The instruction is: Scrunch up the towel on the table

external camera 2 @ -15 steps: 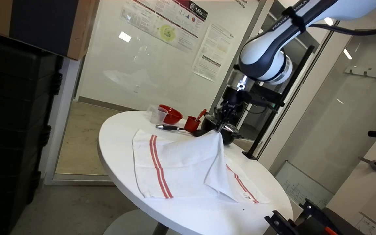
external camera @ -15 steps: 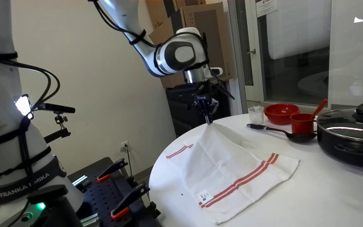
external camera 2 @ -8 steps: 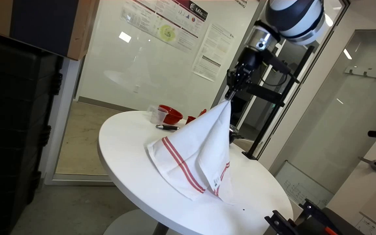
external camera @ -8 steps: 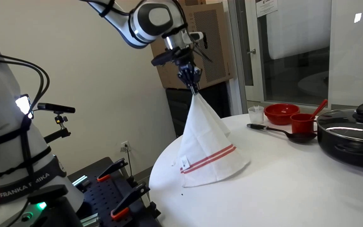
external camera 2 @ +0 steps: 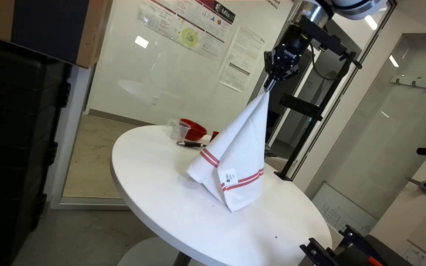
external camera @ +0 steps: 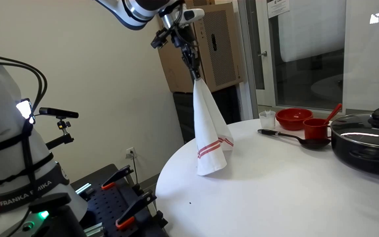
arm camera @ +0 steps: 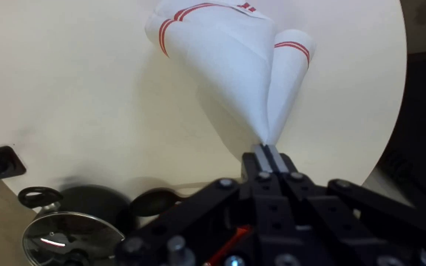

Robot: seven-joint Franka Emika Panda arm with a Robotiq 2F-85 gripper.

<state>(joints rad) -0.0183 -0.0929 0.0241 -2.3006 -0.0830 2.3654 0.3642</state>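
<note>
A white towel (external camera: pixel 206 118) with red double stripes hangs bunched from my gripper (external camera: pixel 196 76) above the round white table (external camera: pixel 275 197). My gripper is shut on a pinched point of the towel. In another exterior view the gripper (external camera 2: pixel 269 87) is high over the table, and the towel (external camera 2: pixel 248 147) drapes in a cone with a white label near its lower edge. I cannot tell whether the lowest corner touches the table. In the wrist view the fingertips (arm camera: pixel 267 146) are together at the towel's peak, and its folds (arm camera: pixel 227 66) spread away from them.
On the table stand a black lidded pot (external camera: pixel 360 154), a black spoon (external camera: pixel 313 143), a red cup (external camera: pixel 315 129) with a red handle in it, red bowls (external camera: pixel 294 118) and a clear plastic cup (external camera: pixel 267 119). Cardboard boxes (external camera: pixel 222 56) are stacked behind the gripper.
My gripper has risen with the towel in it. The towel, earlier spread over the table, has been pulled up and now hangs in narrow folds. The other objects have not moved.
</note>
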